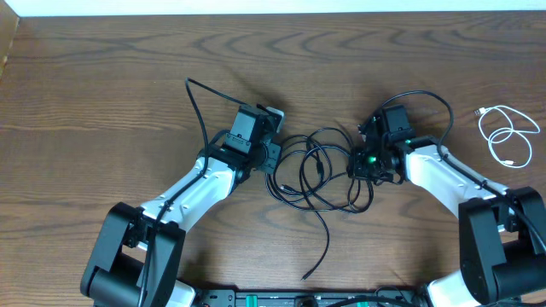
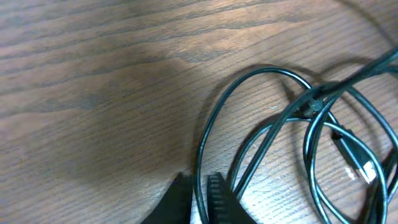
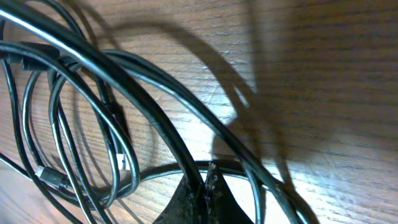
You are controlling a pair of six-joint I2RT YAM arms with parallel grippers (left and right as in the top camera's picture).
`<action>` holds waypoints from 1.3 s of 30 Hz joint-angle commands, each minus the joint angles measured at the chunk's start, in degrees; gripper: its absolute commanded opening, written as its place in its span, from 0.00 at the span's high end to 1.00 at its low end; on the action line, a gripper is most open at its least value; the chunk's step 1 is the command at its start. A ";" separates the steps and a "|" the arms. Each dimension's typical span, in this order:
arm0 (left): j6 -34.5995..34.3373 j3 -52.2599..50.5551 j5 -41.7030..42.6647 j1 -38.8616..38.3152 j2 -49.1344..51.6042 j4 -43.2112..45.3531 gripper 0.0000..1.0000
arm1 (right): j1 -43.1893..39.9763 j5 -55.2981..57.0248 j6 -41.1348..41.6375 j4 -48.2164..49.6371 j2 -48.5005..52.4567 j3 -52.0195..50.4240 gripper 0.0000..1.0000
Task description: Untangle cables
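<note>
black cables tangled on the desk, squarely between both jaws, spread running left-right. left jaws nearly closed, loosely around a loop at its left edge; right jaws fully closed, on nothing. next pull wants opposite outward directions

Left wrist view: left gripper at bottom edge, jaws nearly together, one strand of the black cables loose between the ribbed fingers. Strand rises in a loop over the wooden table. Several loops cross at right. Small plug lies flat near right edge.
</note>
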 commanded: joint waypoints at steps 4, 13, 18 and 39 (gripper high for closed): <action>0.31 0.31 -1.95 -0.07 0.76 -0.15 0.57 | 0.94 0.81 0.31 -0.04 0.07 -0.35 0.99; 0.31 0.31 -0.42 -0.07 0.74 0.90 0.12 | 0.94 0.76 0.33 0.00 0.07 -0.35 0.99; 0.31 0.31 6.80 -0.07 0.74 2.08 0.02 | 0.98 0.79 0.31 0.09 0.07 -0.35 0.99; 0.33 0.31 7.72 -0.07 0.74 1.77 0.92 | 2.10 0.76 0.31 1.16 0.07 -0.35 0.99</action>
